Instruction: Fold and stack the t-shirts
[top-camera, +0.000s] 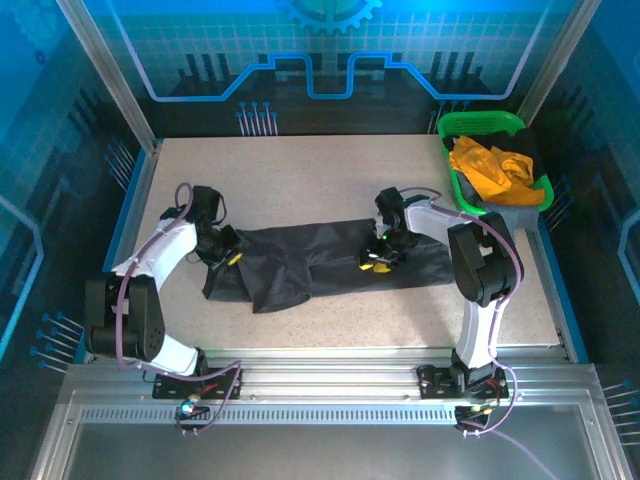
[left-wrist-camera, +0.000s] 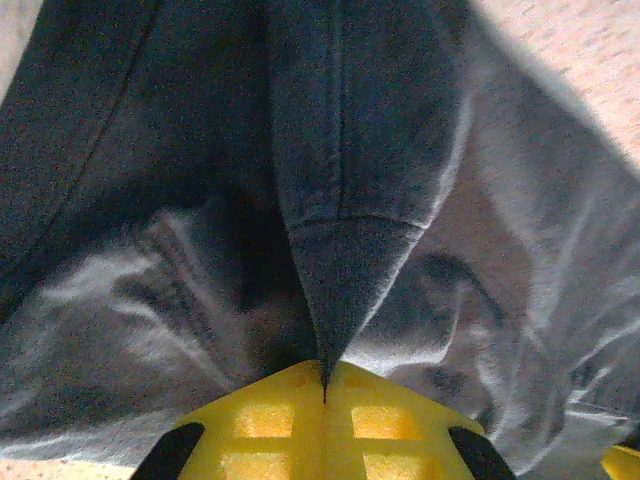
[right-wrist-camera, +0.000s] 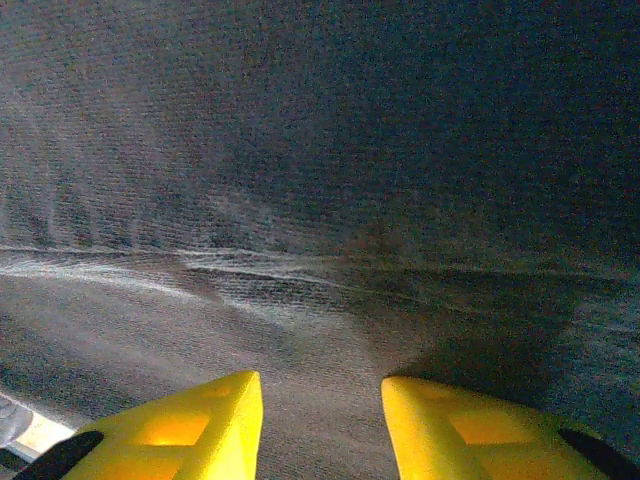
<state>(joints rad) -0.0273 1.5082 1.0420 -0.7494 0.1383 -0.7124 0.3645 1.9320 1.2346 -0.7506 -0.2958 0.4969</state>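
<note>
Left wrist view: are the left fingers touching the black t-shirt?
Touching. The left wrist view shows the left fingers shut on a pinched fold of the black t-shirt.

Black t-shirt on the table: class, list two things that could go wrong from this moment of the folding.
1. The left gripper is shut on only a thin peak of the black t-shirt; the cloth might slip out when lifted.
2. The right gripper has its jaws open over flat cloth, holding nothing; if the left pulls alone, the shirt could drag and bunch, likely worsening the creases at its left end.
</note>
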